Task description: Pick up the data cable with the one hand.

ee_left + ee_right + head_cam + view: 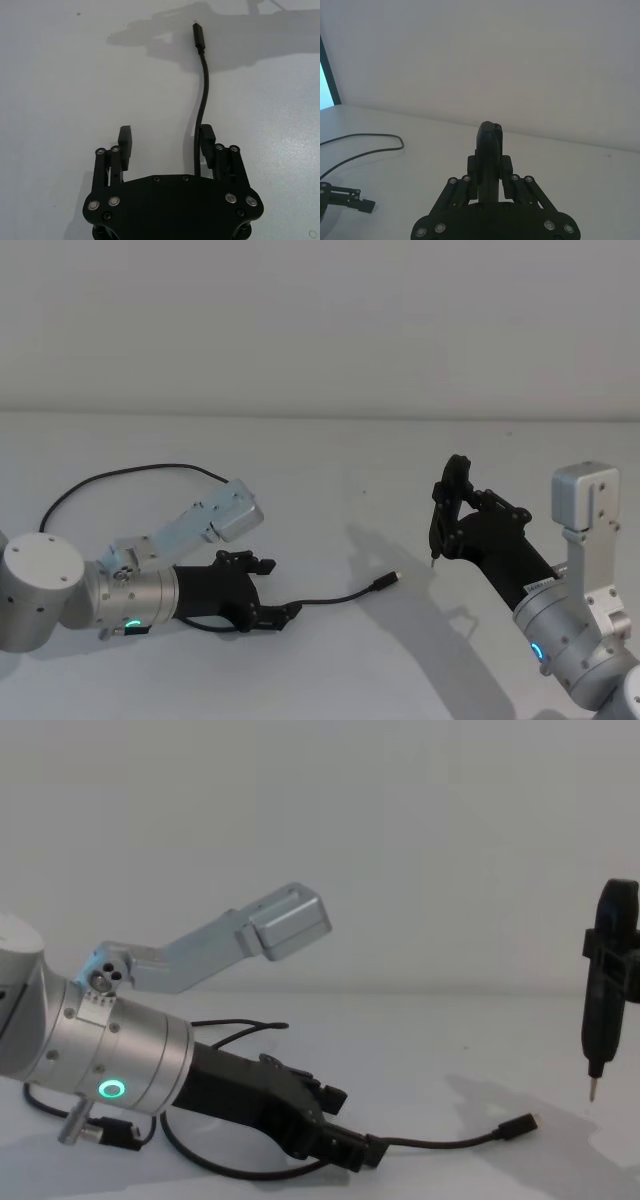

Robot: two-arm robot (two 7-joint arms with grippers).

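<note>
The data cable (pixel 340 597) is a thin black cord lying on the white table, and its metal-tipped plug (pixel 388 581) points toward the right arm. My left gripper (pixel 276 590), the one hand, sits low over the table with a green ring glowing on its silver wrist. It is open, and the cable (pixel 204 85) runs between its fingers, close against one finger (pixel 207 135). The chest view shows the same gripper (pixel 350 1125) down at the cord (pixel 440 1142). My right gripper (pixel 452 522) hangs above the table at the right, shut on a narrow black device.
The rest of the cable loops in a wide arc (pixel 150 468) behind my left arm. The narrow black device (pixel 605 980) stands upright with its thin pin tip (pixel 592 1095) pointing down. The white tabletop (pixel 330 450) meets a plain wall behind.
</note>
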